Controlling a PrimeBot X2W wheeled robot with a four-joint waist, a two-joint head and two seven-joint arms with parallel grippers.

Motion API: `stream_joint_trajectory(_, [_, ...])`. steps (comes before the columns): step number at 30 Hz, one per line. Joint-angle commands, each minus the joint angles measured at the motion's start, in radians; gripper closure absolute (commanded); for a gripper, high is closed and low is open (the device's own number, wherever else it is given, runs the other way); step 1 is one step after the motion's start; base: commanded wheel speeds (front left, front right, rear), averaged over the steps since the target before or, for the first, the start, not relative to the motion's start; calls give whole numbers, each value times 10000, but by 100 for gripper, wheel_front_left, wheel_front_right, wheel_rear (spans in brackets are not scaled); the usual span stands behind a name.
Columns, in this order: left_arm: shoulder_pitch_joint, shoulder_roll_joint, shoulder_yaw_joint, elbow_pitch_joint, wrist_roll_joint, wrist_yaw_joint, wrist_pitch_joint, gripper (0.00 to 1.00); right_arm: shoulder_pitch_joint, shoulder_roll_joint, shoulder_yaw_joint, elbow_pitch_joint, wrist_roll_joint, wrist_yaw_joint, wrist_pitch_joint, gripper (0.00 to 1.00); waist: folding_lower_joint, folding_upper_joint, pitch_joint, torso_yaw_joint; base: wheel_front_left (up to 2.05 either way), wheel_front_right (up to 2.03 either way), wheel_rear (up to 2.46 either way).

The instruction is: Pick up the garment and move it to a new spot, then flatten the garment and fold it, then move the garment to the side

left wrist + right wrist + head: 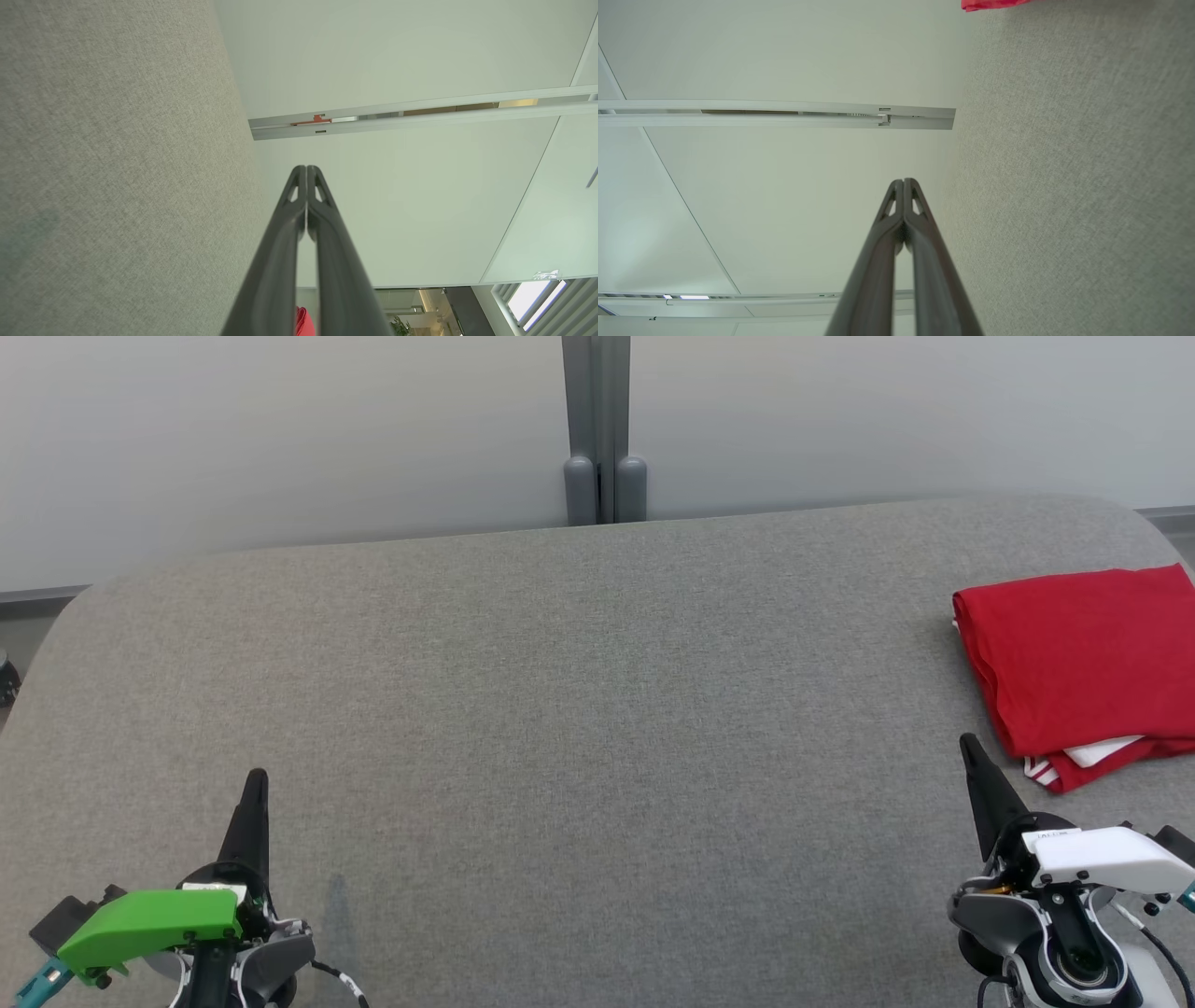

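Folded so white sleeve edges peek out, garment lies red.

The left pincer, two long dark tapered fingers, sits at the lower left of the head view, pointing up and tilted slightly right. A bright green plastic cover caps its wrist. In the left wrist view the left pincer has both fingers pressed together along their length, tips meeting. The right pincer sits at the lower right, leaning left, under a white plastic cover. In the right wrist view its fingers likewise meet at the tips, gripping nothing.
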Motion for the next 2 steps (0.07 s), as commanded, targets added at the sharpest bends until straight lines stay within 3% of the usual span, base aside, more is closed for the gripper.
stream_joint_trajectory(1, [-192, 47, 83, -45, -217, -71, 60, 100, -134, -47, -35, -65, 216, 7, 56, 100, 0, 0, 1, -4, 0, 0, 0])
stream_joint_trajectory(2, [-189, 47, 96, -51, -262, -83, 87, 100, -140, -48, -40, -64, 274, 6, 77, 100, 0, 0, 2, -6, 0, 0, 0])
